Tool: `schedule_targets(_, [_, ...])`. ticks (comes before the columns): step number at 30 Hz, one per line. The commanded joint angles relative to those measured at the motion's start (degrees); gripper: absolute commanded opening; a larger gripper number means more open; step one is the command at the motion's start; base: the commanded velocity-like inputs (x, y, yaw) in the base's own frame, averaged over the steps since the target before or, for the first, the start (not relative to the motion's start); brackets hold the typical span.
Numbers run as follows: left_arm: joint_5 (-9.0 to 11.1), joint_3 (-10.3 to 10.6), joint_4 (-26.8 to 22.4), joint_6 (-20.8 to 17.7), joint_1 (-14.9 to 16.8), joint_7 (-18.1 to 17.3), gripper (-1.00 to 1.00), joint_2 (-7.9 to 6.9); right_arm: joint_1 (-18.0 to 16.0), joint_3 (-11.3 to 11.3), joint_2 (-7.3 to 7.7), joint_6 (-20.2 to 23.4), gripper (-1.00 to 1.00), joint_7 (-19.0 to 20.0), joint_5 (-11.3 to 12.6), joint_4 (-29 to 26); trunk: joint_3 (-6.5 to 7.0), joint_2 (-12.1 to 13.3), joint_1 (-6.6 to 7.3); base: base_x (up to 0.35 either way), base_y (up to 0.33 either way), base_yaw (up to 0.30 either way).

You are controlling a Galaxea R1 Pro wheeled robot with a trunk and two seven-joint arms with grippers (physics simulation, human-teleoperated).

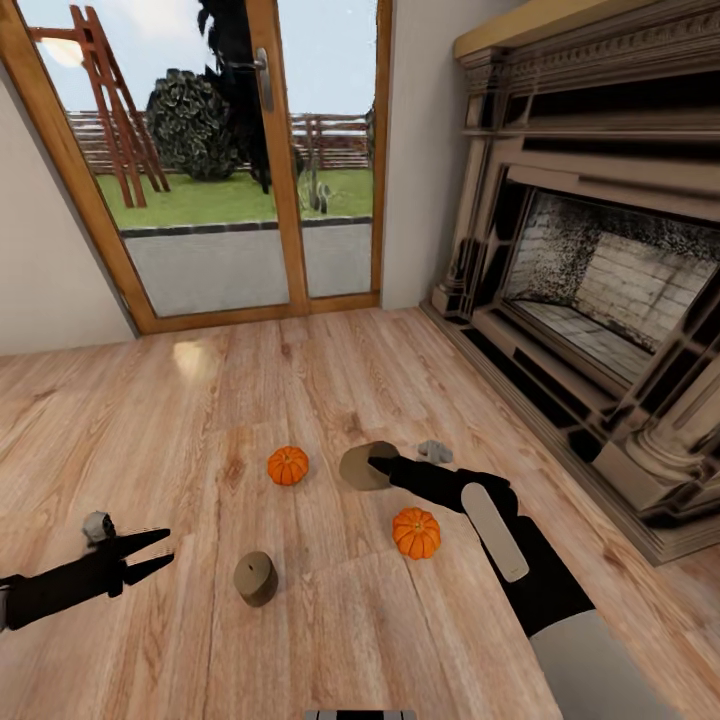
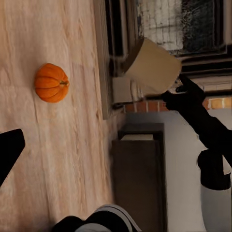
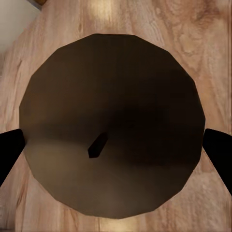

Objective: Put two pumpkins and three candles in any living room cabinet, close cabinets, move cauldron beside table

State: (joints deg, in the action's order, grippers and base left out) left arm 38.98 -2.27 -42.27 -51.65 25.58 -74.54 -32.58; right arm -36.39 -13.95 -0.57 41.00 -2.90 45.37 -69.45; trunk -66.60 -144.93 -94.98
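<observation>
Plainly, the right gripper (image 1: 385,466) clasped a tan candle (image 1: 365,466) above the floor (image 1: 200,420), between two pumpkins (image 1: 288,465) (image 1: 416,532). Another candle (image 1: 256,578) stood just beside the left gripper (image 1: 160,553), whose jaws were spread wide.

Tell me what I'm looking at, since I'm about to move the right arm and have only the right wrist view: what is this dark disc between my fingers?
Observer: That is the wick end of a tan candle. The head view shows it tilted in the right end effector.
Operator: Where are the pumpkins?
Observer: Both are on the floor: one pumpkin to the left of that candle, the other pumpkin beside your forearm, nearer the robot.
Operator: Any other candle?
Observer: A second candle stands upright on the floor, near the open left end effector.
</observation>
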Motion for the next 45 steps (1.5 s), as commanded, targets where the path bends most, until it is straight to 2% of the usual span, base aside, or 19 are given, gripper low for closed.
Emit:
schedule_targets(1, [0.36, -0.02, 0.00, -0.56, 0.02, 2.91, 1.00, 0.01, -0.01, 0.21, 0.33, 0.17, -1.00, -0.27, 0.81, -0.06, -0.05, -0.02, 0.01, 0.000, 0.000, 0.000])
schedule_targets(2, [0.40, -0.04, 0.00, -0.58, 0.01, 4.31, 1.00, 0.02, -0.01, 0.29, 0.47, 0.18, -1.00, -0.23, 0.83, -0.08, -0.05, -0.02, 0.01, 0.000, 0.000, 0.000])
schedule_targets(3, [0.52, -0.05, 0.00, -0.62, 0.02, 8.14, 1.00, 0.08, 0.00, 0.44, 0.73, 0.19, -1.00, -0.12, 0.89, -0.08, -0.05, -0.02, 0.01, 0.000, 0.000, 0.000])
schedule_targets(6, [0.58, 0.04, 0.00, -0.64, 0.07, 15.16, 1.00, 0.99, 0.00, 0.55, 0.94, 0.21, -1.00, 0.00, 0.96, -0.07, -0.05, -0.02, 0.01, 0.000, 0.000, 0.000])
schedule_targets(9, [0.61, -0.04, -0.16, 0.07, 0.28, 28.62, 1.00, 4.30, 0.00, 0.59, 0.99, 0.22, -1.00, 0.05, 1.02, -0.14, -0.05, -0.02, 0.01, 0.000, 0.000, 0.000])
schedule_targets(12, [0.71, -1.21, -0.49, 3.09, 0.58, 44.07, 1.00, 7.75, 0.00, 0.59, 1.00, 0.22, -1.00, 0.07, 1.03, -0.35, -0.05, -0.02, 0.01, 0.000, 0.000, 0.000])
schedule_targets(13, [0.73, -1.48, -0.60, 4.45, 0.74, 52.07, 1.00, 9.81, 0.00, 0.56, 0.99, 0.24, -1.00, 0.04, 1.03, -0.74, -0.05, -0.02, 0.01, 0.000, 0.000, 0.000])
schedule_targets(14, [0.72, -1.59, -0.79, 5.09, 0.82, 57.09, 1.00, 11.25, 0.00, 0.54, 1.00, 0.26, -1.00, 0.02, 1.01, -1.01, -0.05, -0.02, 0.01, 0.000, 0.000, 0.000])
schedule_targets(15, [0.48, -1.65, -1.40, 5.90, 0.93, 64.03, 1.00, 13.74, 0.00, 0.52, 0.99, 0.29, -1.00, 0.01, 0.98, -1.35, -0.05, -0.02, 0.01, 0.000, 0.000, 0.000])
schedule_targets(17, [0.17, -1.63, -2.30, 7.71, 1.00, 72.52, 1.00, 16.78, 0.00, 0.51, 0.96, 0.30, -1.00, 0.00, 0.96, -1.58, -0.05, -0.02, 0.01, 0.000, 0.000, 0.000])
schedule_targets(19, [0.14, -1.66, -2.76, 9.58, 1.03, 79.08, 1.00, 18.60, 0.00, 0.51, 0.98, 0.31, -1.00, 0.00, 0.95, -1.68, -0.05, -0.02, 0.01, 0.000, 0.000, 0.000])
schedule_targets(20, [0.15, -1.62, -2.88, 10.35, 1.04, 81.18, 1.00, 19.21, 0.00, 0.48, 0.96, 0.31, -1.00, 0.00, 0.95, -1.70, -0.05, -0.02, 0.01, 0.000, 0.000, 0.000])
schedule_targets(24, [0.04, -1.13, -3.91, 11.86, 1.05, 84.52, 1.00, 21.42, 0.00, 0.39, 1.00, 0.31, -1.00, 0.00, 0.93, -1.74, -0.05, -0.02, 0.01, 0.018, -0.005, 0.000])
schedule_targets(26, [-0.18, -0.53, -4.15, 11.95, 1.05, 84.80, 1.00, 21.70, 0.00, 0.36, 1.01, 0.29, -1.00, 0.00, 0.89, -1.74, -0.05, -0.02, 0.01, 0.113, -0.074, 0.000])
schedule_targets(31, [-0.45, 0.94, -4.44, 12.01, 1.05, 84.92, 1.00, 21.92, 0.00, 0.33, 1.01, 0.24, -1.00, -0.08, 0.84, -1.74, -0.05, -0.02, 0.01, 0.138, -0.126, 0.000])
schedule_targets(45, [-0.48, 1.28, -4.66, 12.01, 1.05, 84.92, 1.00, 21.92, 0.00, 0.32, 1.01, 0.22, -1.00, -0.09, 0.86, -1.74, -0.05, -0.02, 0.01, 0.087, -0.051, 0.000])
